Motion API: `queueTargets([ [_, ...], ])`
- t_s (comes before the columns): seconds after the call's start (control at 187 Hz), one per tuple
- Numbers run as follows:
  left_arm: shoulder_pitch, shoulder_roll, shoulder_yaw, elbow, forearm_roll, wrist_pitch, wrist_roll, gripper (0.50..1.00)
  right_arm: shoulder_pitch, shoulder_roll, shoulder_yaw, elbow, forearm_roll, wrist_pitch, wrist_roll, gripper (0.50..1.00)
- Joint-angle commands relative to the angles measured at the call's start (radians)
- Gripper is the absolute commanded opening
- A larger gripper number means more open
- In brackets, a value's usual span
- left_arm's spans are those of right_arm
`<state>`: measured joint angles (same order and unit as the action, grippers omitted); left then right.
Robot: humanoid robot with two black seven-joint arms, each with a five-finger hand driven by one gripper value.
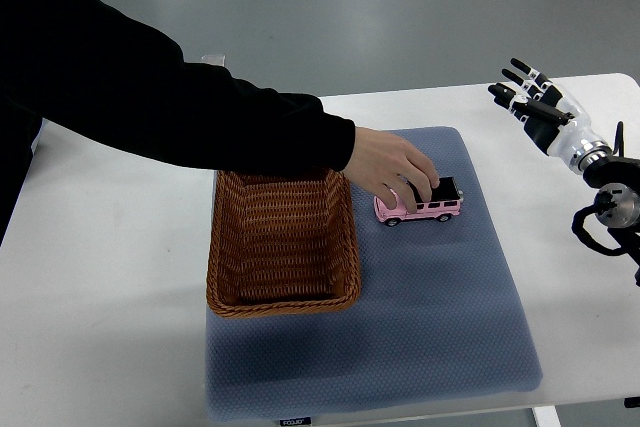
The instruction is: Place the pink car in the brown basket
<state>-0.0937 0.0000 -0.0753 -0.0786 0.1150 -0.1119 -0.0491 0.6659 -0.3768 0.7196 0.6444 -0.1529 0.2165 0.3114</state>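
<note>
One pink car (420, 206) stood on the blue mat (430, 327) just right of the one brown basket (282, 292), which held nothing. A person's hand (392, 169) in a black sleeve (150, 97) rested on the car's roof. The right hand (535, 107) hovered over the bench (100, 277), fingers (515, 72) spread, holding nothing.

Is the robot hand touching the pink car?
Apart. In the top view the right robot hand hovers near the table's right edge, with bare table and mat between it and the pink car. A person's hand touches the car instead.
</note>
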Motion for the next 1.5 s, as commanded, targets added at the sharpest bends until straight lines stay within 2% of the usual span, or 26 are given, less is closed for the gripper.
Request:
queueTargets([
  [0.0, -0.001, 0.000, 0.000, -0.001, 0.000, 0.000, 0.000, 1.000, 0.000, -0.001, 0.000, 0.000, 0.000, 0.000, 0.000, 0.913],
  [1.152, 0.000, 0.000, -0.001, 0.002, 0.000, 0.000, 0.000, 1.000, 0.012, -0.014, -0.002, 0.014, -0.022, 0.029, -0.002, 0.913],
  [1.351, 0.000, 0.000, -0.001, 0.002, 0.000, 0.000, 0.000, 1.000, 0.023, -0.037, -0.003, 0.041, -0.267, 0.047, 0.000, 0.913],
  [1.495, 0.000, 0.000, -0.001, 0.000, 0.000, 0.000, 0.000, 1.000, 0.032, -0.068, -0.003, 0.098, -0.448, 0.106, 0.018, 0.913],
])
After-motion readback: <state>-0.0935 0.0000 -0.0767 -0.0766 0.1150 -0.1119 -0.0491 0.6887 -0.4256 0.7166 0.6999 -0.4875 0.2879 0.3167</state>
